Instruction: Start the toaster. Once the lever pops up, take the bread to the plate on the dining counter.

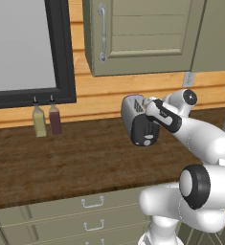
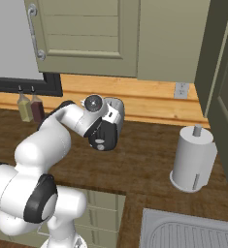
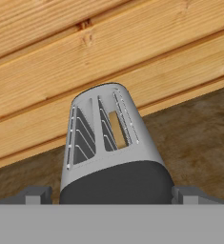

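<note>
Pincer (image 3: 111, 198) spread to full width, empty, straddling the black near end of the toaster (image 3: 108, 143) with one fingertip (image 3: 35, 195) off each side of it. Toaster standing on the wooden worktop (image 1: 61, 162), close to its back edge by the plank wall, slots upward. Bread (image 3: 117, 129) down in the right-hand slot, seen as a tan strip between the wires. Black end panel with its knob facing the worktop's front edge (image 1: 145, 131). Two bottles (image 1: 47, 119) at the back edge, well to the left under the window frame. Paper towel roll (image 2: 193, 157) upright well apart to the toaster's right, near the sink (image 2: 188, 232).
</note>
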Robot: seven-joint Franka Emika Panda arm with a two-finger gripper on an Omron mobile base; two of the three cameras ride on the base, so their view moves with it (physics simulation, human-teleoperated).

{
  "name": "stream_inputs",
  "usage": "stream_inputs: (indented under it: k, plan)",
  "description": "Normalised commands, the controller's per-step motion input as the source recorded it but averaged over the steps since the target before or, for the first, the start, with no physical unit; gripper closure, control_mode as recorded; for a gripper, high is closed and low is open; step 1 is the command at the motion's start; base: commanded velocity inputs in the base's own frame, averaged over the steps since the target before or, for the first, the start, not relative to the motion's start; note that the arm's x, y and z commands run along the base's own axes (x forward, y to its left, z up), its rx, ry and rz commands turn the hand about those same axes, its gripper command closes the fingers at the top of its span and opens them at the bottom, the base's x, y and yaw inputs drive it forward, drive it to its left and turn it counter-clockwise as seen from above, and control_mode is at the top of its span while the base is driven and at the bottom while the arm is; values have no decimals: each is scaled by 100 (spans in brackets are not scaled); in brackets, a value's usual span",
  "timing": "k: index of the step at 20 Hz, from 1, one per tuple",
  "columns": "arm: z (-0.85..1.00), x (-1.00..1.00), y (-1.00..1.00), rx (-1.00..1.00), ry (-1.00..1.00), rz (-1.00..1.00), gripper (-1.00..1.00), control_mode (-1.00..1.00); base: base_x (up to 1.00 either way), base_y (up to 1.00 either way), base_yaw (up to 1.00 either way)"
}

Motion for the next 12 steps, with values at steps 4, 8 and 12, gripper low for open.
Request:
stream_inputs:
  k: [4,8,12]
  plan:
    - [0,0,0,0,0,0,-100,-100,0,0,0]
    - [0,0,0,0,0,0,-100,-100,0,0,0]
    - [0,0,0,0,0,0,-100,-100,0,0,0]
